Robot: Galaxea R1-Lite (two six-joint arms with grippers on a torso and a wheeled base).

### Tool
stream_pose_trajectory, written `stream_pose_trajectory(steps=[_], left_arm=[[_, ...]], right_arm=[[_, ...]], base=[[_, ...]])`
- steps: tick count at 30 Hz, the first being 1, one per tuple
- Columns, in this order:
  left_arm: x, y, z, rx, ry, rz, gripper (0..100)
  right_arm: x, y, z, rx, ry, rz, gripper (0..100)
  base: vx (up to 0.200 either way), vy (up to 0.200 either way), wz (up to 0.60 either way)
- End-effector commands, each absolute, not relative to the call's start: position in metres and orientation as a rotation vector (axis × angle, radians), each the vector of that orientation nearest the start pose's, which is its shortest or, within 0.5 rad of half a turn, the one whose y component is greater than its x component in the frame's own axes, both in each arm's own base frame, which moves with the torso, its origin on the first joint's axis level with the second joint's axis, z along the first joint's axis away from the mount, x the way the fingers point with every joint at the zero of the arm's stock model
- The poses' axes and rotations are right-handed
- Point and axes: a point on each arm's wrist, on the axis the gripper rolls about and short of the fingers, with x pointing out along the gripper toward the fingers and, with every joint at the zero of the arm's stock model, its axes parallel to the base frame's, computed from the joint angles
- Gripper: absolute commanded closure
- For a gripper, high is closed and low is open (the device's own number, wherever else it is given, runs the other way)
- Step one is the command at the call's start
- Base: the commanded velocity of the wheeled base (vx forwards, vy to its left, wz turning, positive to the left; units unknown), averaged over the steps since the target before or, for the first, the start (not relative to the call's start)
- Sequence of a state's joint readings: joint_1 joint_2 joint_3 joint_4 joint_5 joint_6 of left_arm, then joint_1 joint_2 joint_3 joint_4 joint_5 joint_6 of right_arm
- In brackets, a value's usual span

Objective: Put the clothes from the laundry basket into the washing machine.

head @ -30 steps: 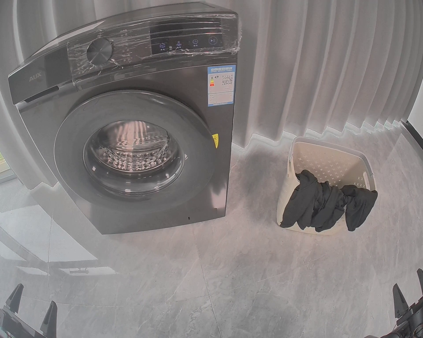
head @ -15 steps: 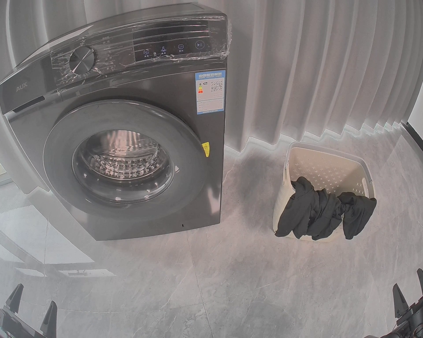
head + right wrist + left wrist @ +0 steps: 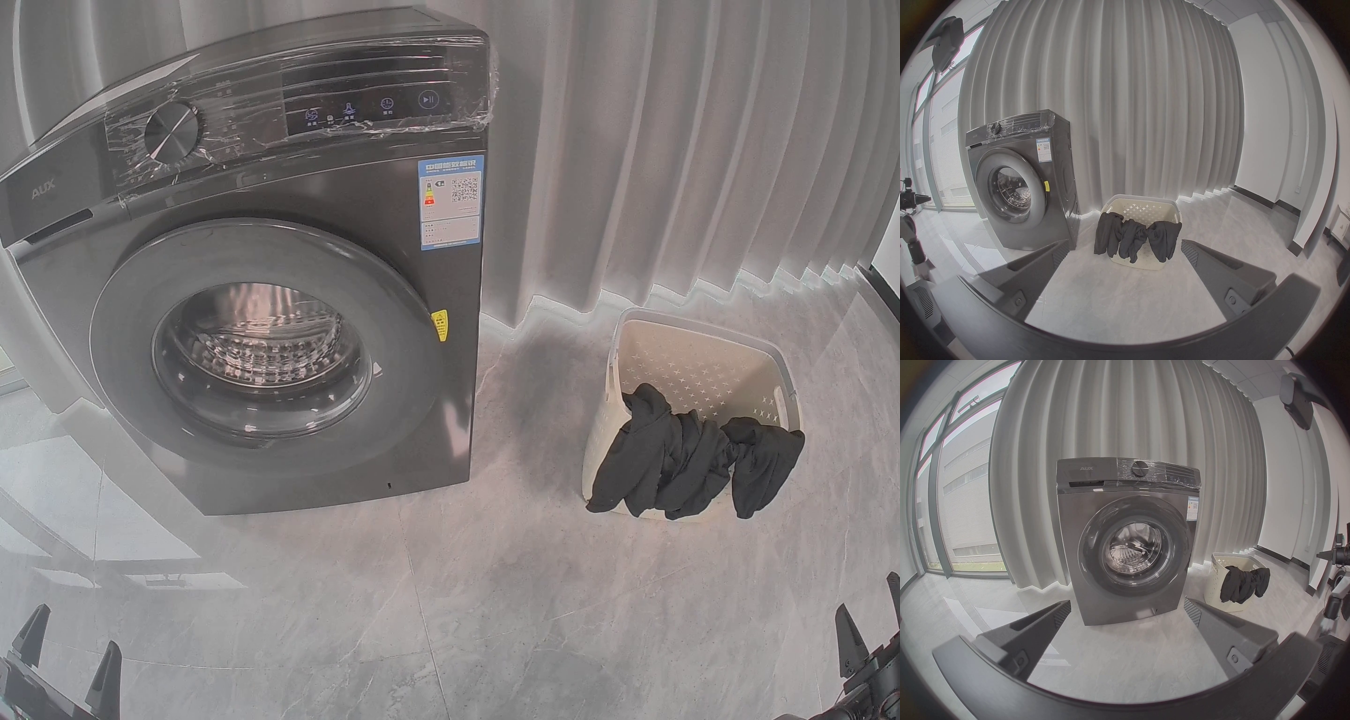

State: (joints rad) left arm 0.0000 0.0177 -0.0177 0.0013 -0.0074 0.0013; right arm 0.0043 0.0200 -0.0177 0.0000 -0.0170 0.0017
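1. Just changed: only the looking spot. Shifted the head camera a little, pushing the washing machine (image 3: 281,281) and the laundry basket (image 3: 696,323) a bit lower in the head view than a second ago. No real move of either thing on the floor.
2. Meaning for the job: probably just lining up. Nothing picked up yet, nothing loaded yet.
3. Left gripper (image 3: 75,630): down in the near left corner, same spot as before, spread wide, holding nothing.
4. Right gripper (image 3: 868,595): down in the near right corner, also spread wide and empty.
5. Clothes (image 3: 689,455): hanging over the near rim of the laundry basket, on the floor to the right of the washing machine, well apart from both grippers.
6. Counting:
   - One washing machine, round door shut, so opening needed first.
   - One laundry basket.
   - One dark heap of clothes, maybe two or three pieces, too bunched up to tell.
   - Two grippers.
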Motion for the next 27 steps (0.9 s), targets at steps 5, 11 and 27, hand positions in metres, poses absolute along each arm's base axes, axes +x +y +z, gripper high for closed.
stream_pose_trajectory(steps=[5, 11, 27], left_arm=[[-0.0228, -0.0002, 0.0753, 0.003, 0.002, -0.008, 0], [-0.0228, -0.0002, 0.0753, 0.003, 0.002, -0.008, 0], [-0.0228, -0.0002, 0.0753, 0.0, 0.002, -0.008, 0]], right_arm=[[-0.0213, -0.0004, 0.0759, 0.001, 0.02, -0.011, 0], [-0.0213, -0.0004, 0.0759, 0.001, 0.02, -0.008, 0], [-0.0213, -0.0004, 0.0759, 0.001, 0.02, -0.009, 0]], base=[[0.0, 0.0, 0.0], [0.0, 0.0, -0.6], [0.0, -0.075, -0.11]])
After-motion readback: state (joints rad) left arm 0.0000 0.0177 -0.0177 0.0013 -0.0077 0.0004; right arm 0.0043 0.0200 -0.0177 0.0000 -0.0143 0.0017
